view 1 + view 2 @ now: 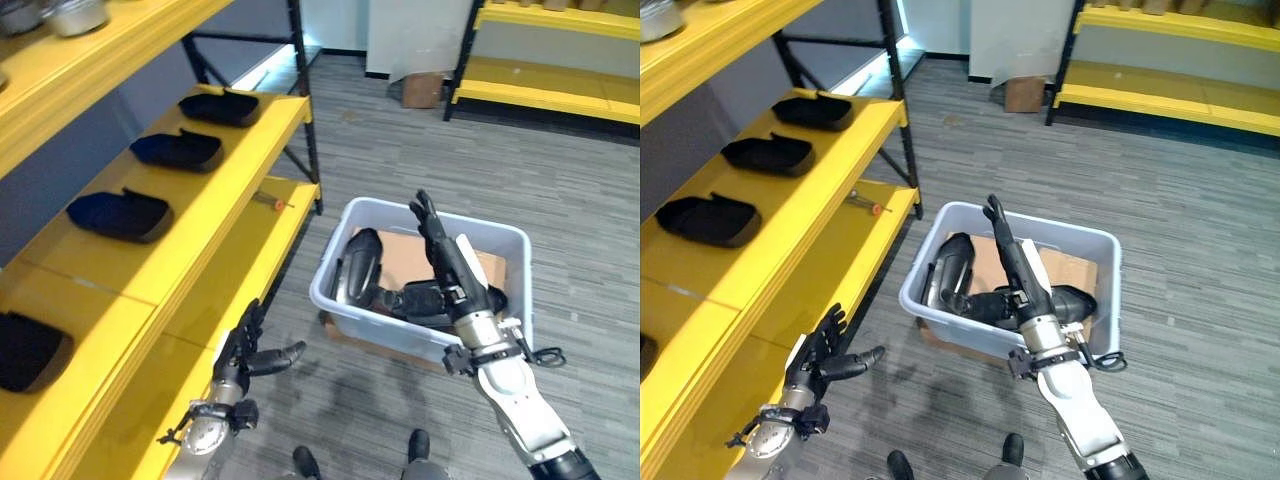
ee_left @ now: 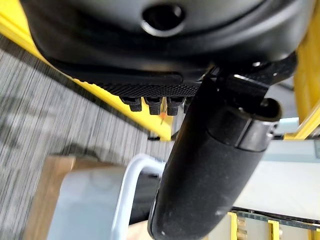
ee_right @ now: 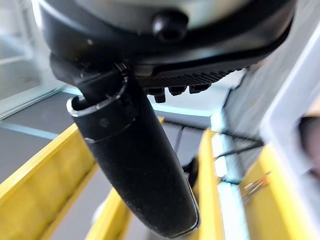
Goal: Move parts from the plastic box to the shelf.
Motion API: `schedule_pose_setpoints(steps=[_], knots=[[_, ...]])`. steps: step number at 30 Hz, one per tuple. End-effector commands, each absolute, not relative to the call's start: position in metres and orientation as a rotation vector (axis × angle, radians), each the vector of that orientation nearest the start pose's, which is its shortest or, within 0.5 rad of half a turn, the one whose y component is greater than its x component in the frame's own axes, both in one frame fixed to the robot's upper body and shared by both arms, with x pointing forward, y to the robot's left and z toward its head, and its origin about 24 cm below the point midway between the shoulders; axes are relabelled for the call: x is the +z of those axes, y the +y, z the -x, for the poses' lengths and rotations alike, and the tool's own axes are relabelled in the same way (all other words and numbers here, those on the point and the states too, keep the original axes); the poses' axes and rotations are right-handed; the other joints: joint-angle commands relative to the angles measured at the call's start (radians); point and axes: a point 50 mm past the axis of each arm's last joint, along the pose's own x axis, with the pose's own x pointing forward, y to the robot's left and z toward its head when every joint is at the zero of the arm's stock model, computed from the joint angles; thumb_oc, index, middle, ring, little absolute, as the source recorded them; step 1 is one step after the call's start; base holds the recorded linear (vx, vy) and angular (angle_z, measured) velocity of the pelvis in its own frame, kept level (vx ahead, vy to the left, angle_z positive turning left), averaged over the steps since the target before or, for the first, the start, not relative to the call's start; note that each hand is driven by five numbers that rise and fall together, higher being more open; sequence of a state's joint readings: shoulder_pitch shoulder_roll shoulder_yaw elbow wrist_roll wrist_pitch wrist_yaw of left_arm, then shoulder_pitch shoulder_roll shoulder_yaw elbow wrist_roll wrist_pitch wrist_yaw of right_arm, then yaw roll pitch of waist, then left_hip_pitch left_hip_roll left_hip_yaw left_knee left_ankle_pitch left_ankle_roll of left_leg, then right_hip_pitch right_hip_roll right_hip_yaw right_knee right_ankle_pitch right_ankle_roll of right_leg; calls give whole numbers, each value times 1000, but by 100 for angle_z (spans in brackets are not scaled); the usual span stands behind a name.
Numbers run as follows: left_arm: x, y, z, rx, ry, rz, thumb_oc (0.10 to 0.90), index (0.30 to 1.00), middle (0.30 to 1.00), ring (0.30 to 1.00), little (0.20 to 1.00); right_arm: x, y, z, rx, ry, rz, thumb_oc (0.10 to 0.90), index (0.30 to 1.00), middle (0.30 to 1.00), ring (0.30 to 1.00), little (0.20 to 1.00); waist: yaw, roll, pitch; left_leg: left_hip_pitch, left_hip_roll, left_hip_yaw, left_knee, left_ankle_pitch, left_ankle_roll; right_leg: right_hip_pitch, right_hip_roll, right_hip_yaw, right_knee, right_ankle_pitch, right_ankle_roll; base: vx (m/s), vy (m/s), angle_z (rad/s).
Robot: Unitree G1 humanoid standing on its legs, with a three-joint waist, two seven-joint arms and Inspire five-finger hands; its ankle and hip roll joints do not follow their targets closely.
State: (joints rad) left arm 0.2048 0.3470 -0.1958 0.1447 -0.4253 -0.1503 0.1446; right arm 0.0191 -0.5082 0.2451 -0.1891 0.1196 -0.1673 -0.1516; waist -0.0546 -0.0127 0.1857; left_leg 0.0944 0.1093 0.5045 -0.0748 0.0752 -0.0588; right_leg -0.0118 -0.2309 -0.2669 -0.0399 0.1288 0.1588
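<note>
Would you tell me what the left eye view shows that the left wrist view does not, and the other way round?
Left eye view's own: dark parts lying in a row on the shelf, more parts in the plastic box, and the right hand, fingers straight, above that box. Left wrist view's own: the left hand from very close, its thumb and fingertips straight, holding nothing. Shared: the yellow shelf, the box's pale rim, the grey floor.

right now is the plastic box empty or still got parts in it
Not empty. The plastic box holds several black parts lying on brown cardboard; the open right hand is above them.
</note>
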Motion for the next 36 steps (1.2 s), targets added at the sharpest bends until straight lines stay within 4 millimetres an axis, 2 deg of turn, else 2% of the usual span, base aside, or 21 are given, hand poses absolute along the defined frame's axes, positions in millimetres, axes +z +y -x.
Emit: schedule_pose_setpoints(steps=[1, 2, 3, 5, 8, 9, 11, 12, 14, 15, 16, 17, 18, 19, 20, 21, 24, 25, 27, 32, 36], knots=[[24, 201, -226, 38, 11, 43, 900, 1000, 1000, 1000, 1000, 144, -168, -237, 155, -568, 261, 900, 1000, 1000, 1000, 1000, 5, -45, -67, -1, -4, -101, 82, -106, 14, -111, -65, -20, 64, 87, 46, 131, -405, -16], [24, 198, -228, 23, 12, 46, 900, 1000, 1000, 1000, 1000, 142, -174, -234, 136, -556, 255, 900, 1000, 1000, 1000, 1000, -8, -41, -61, -1, 35, -102, 96, -95, -8, -104, -39, -28, 79, 55, 30, 98, -305, -11], [24, 198, -228, 22, 12, 47, 900, 1000, 1000, 1000, 1000, 142, -174, -234, 135, -555, 255, 900, 1000, 1000, 1000, 1000, -8, -39, -61, -2, 36, -103, 97, -95, -9, -104, -37, -29, 79, 55, 29, 88, -293, 5], [24, 194, -231, 6, 12, 55, 900, 1000, 1000, 1000, 1000, 143, -180, -232, 111, -559, 254, 900, 1000, 1000, 1000, 1000, -22, -38, -55, -22, 85, -105, 132, -81, -35, -98, -8, -42, 86, 28, 9, 68, -273, 13], [21, 191, -230, 3, 25, 76, 900, 1000, 1000, 1000, 1000, 145, -187, -228, 84, -567, 246, 900, 1000, 1000, 1000, 1000, -30, -34, -37, -76, 165, -106, 274, -36, -71, -72, 36, -69, 89, -20, -30, 90, -337, 30], [21, 191, -230, 4, 24, 84, 900, 1000, 1000, 1000, 1000, 146, -188, -227, 81, -571, 247, 900, 1000, 1000, 1000, 1000, -27, -32, -25, -100, 184, -122, 344, -13, -81, -61, 51, -72, 86, -34, -47, 61, -302, 25], [20, 191, -228, 13, 27, 91, 900, 1000, 1000, 1000, 1000, 150, -190, -227, 84, -583, 241, 900, 1000, 1000, 1000, 1000, -12, -33, 21, -168, 175, -216, 492, 16, -89, -51, 69, -67, 85, -50, -72, 6, -223, 16], [20, 190, -227, 13, 29, 100, 900, 1000, 1000, 1000, 1000, 153, -190, -226, 84, -603, 257, 900, 1000, 1000, 1000, 1000, -3, -44, 45, -227, 141, -271, 486, 40, -78, -59, 70, -59, 84, -58, -76, 32, -109, 0], [19, 190, -226, 11, 33, 99, 900, 1000, 1000, 1000, 1000, 155, -190, -227, 78, -611, 255, 900, 1000, 1000, 1000, 1000, 2, -45, 55, -256, 149, -283, 427, 45, -69, -66, 71, -51, 82, -58, -70, 57, 28, -6], [20, 191, -224, 13, 29, 98, 900, 1000, 1000, 1000, 1000, 155, -192, -230, 55, -612, 247, 900, 1000, 1000, 1000, 1000, 6, -39, 69, -259, 196, -270, 259, 83, -75, -80, 70, -27, 83, -63, -50, 64, 203, -1], [21, 191, -224, 13, 26, 94, 900, 1000, 1000, 1000, 1000, 155, -193, -232, 41, -615, 245, 900, 1000, 1000, 1000, 1000, 5, -35, 76, -279, 228, -266, 196, 119, -83, -87, 64, -20, 83, -63, -41, 82, 195, -11], [21, 191, -224, 13, 26, 94, 900, 1000, 1000, 1000, 1000, 155, -193, -232, 41, -615, 246, 900, 1000, 1000, 1000, 1000, 8, -36, 76, -268, 228, -260, 180, 125, -86, -88, 64, -17, 88, -68, -41, 105, 219, -25], [20, 192, -224, 23, 28, 90, 900, 1000, 1000, 1000, 1000, 155, -196, -233, 11, -615, 249, 900, 1000, 1000, 1000, 1000, 11, -25, 88, -276, 268, -252, 108, 185, -103, -106, 46, -3, 104, -70, -25, 88, 132, -37], [20, 192, -224, 23, 28, 90, 900, 1000, 1000, 1000, 1000, 155, -196, -233, 11, -615, 250, 900, 1000, 1000, 1000, 1000, 13, -25, 87, -274, 268, -249, 105, 186, -103, -108, 47, -1, 106, -71, -25, 133, 189, -36], [19, 194, -223, 28, 32, 89, 900, 1000, 1000, 1000, 1000, 151, -194, -234, 17, -597, 244, 900, 1000, 1000, 1000, 1000, 7, -18, 90, -236, 267, -215, 96, 152, -101, -115, 44, 4, 127, -84, -17, 66, 124, -37], [20, 194, -223, 29, 26, 83, 900, 1000, 1000, 1000, 1000, 150, -193, -234, 18, -595, 240, 900, 1000, 1000, 1000, 1000, 12, -12, 95, -228, 259, -212, 87, 159, -109, -132, 46, 20, 125, -69, -14, 97, 274, -45], [28, 196, -227, 36, -13, 74, 900, 1000, 1000, 1000, 1000, 152, -190, -239, -9, -599, 221, 900, 1000, 1000, 1000, 1000, 9, -6, 140, -249, 199, -163, 128, 103, -96, -175, -2, 59, 121, -23, 15, 10, 246, -90], [29, 196, -227, 36, -13, 73, 900, 1000, 1000, 1000, 1000, 152, -190, -239, -9, -599, 221, 900, 1000, 1000, 1000, 1000, 10, -7, 139, -250, 197, -161, 129, 102, -96, -176, -4, 61, 122, -23, 16, -20, 257, -75], [40, 199, -233, 47, -64, 35, 900, 1000, 1000, 1000, 1000, 151, -188, -246, -52, -590, 215, 900, 1000, 1000, 1000, 1000, 12, -9, 175, -307, 149, -137, 137, 88, -82, -223, -47, 79, 92, 29, 29, -20, 212, -9], [43, 202, -237, 78, -77, 13, 900, 1000, 1000, 1000, 1000, 150, -190, -249, -115, -586, 207, 900, 1000, 1000, 1000, 1000, 8, -11, 196, -349, 122, -142, 157, 65, -75, -241, -74, 74, 67, 53, 41, 16, 105, 15], [46, 204, -239, 105, -86, -3, 900, 1000, 1000, 1000, 1000, 146, -198, -251, -179, -559, 61, 900, 1000, 1000, 1000, 1000, 5, -22, 213, -388, 116, -129, 166, 60, -73, -277, -82, 80, 57, 78, 50, 7, 35, 2]])
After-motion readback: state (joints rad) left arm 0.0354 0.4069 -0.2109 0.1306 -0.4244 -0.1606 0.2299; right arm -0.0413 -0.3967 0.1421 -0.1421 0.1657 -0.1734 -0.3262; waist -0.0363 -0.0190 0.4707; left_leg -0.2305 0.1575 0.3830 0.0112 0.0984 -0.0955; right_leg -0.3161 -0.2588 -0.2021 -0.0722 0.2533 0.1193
